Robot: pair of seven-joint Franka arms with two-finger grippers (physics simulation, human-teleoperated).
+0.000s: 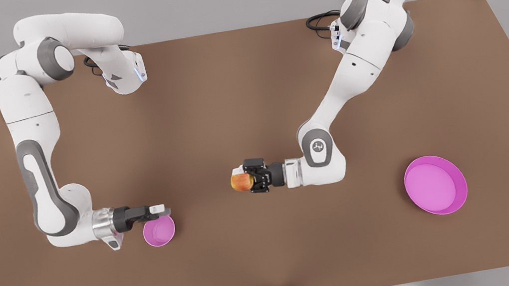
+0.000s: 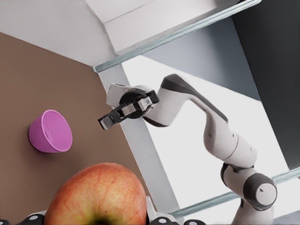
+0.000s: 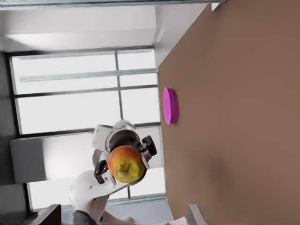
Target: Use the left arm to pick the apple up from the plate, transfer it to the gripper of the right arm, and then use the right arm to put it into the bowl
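Between left pincer (image 1: pixel 246 180) fingers: apple (image 1: pixel 241 181).

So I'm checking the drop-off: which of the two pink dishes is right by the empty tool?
The small deep bowl, at the front view's left. The right tool hangs beside its rim, while the wide shallow plate lies far off beyond the left tool holding the apple.

On the table (image 1: pixel 246 88), the apple (image 1: pixel 240 182) is near the centre, between the fingers of the left gripper (image 1: pixel 246 180). The plate (image 1: pixel 435 184) lies at about 4 o'clock from the apple, well apart. The bowl (image 1: pixel 159 231) lies at about 8 o'clock from the apple, and the right gripper (image 1: pixel 162 210) is just over its rim.
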